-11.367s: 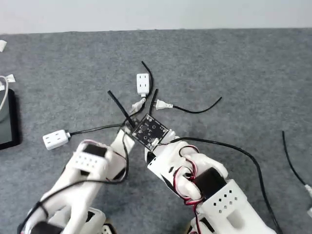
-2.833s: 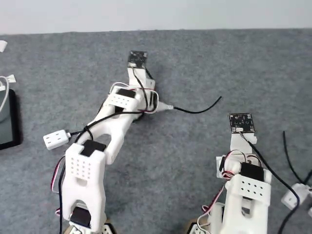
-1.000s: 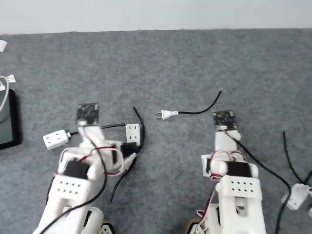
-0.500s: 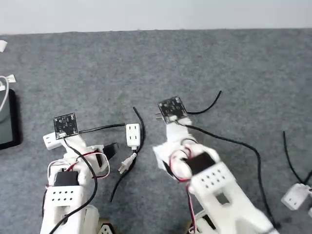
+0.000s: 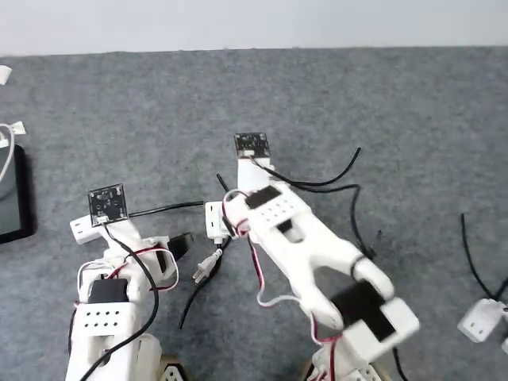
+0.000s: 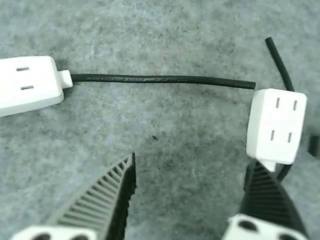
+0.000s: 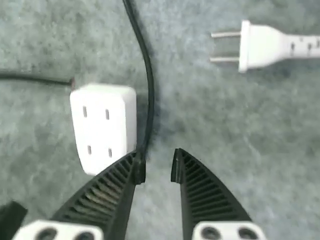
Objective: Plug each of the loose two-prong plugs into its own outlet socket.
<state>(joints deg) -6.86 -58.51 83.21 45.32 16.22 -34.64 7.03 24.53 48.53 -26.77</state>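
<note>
White two-prong plug (image 7: 260,42) loose on grey carpet (image 7: 225,125), apart from outlet block (image 7: 104,127); right gripper (image 7: 157,167) narrowly parted beside black cord (image 7: 146,75), left gripper (image 6: 192,185) wide open. Risk: snagging cord, dragging block.

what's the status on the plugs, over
Left end effector open, empty. Right end effector open beside outlet. Plug loose, unplugged. Black cord between outlet and plug.

White blocky arms (image 5: 317,242), black ribbed tool fingers (image 7: 200,190), red-black wiring (image 5: 252,252), bare camera boards (image 5: 252,145)
</note>
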